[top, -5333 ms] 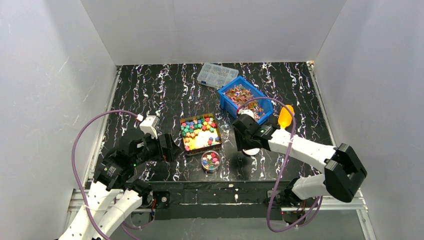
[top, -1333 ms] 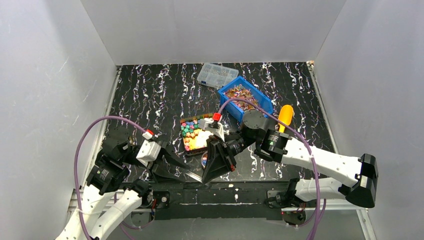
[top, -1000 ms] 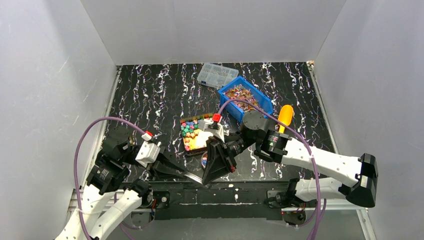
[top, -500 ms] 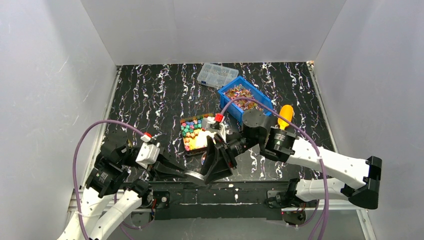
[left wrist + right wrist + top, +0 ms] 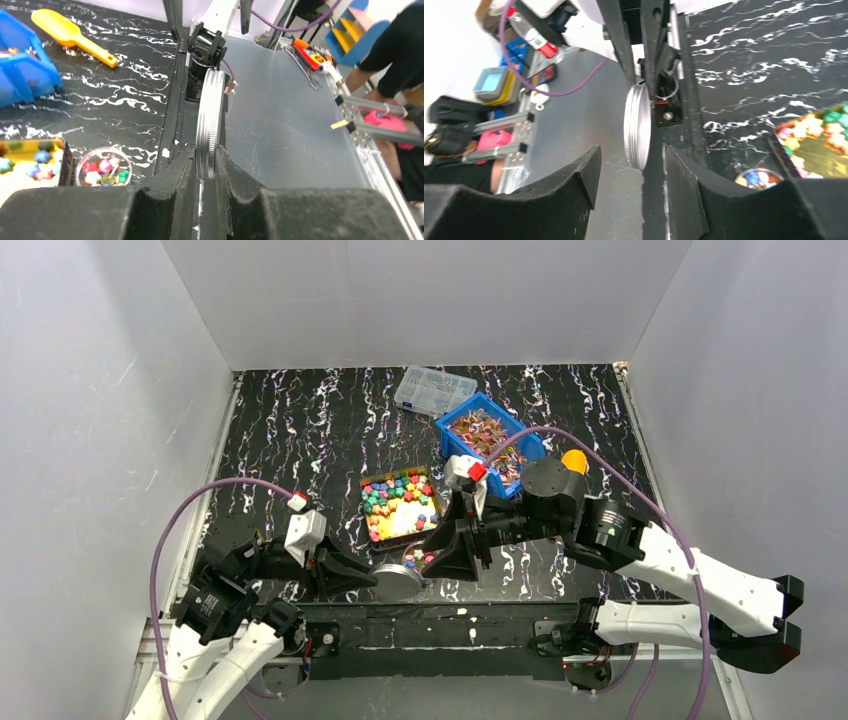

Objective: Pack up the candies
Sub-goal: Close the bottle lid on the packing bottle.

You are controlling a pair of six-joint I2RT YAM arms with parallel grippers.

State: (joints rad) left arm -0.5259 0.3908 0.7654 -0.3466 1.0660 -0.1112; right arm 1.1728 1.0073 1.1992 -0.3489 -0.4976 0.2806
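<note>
1. The blue bin point(image 5: 450, 447), back right on the table point(image 5: 300, 430), was heaped with shiny wrapped candies point(image 5: 487, 433).
2. The clear compartment box point(image 5: 433, 390) behind it looked empty.
3. Mid-table, the shallow tray point(image 5: 364, 505) carried chunky green, pink, blue and yellow pieces around a bare white patch.
4. Just in front of the tray stood the small round tin point(image 5: 103, 162), uncovered, with a few coloured pieces inside.
5. Change from a second earlier: both arms had met over the silver lid point(image 5: 210, 125) at the table's near edge. Now the right arm had swung back to the right, off the lid.
6. Some five seconds back, neither arm was near that edge.
7. The left fingers point(image 5: 175, 187) were pinched narrow on the lid, gripping it by its faces with the ridged rim standing on edge.
8. The right fingers point(image 5: 574, 185) were spread wide, touching nothing, with the lid just beyond their tips.
</note>
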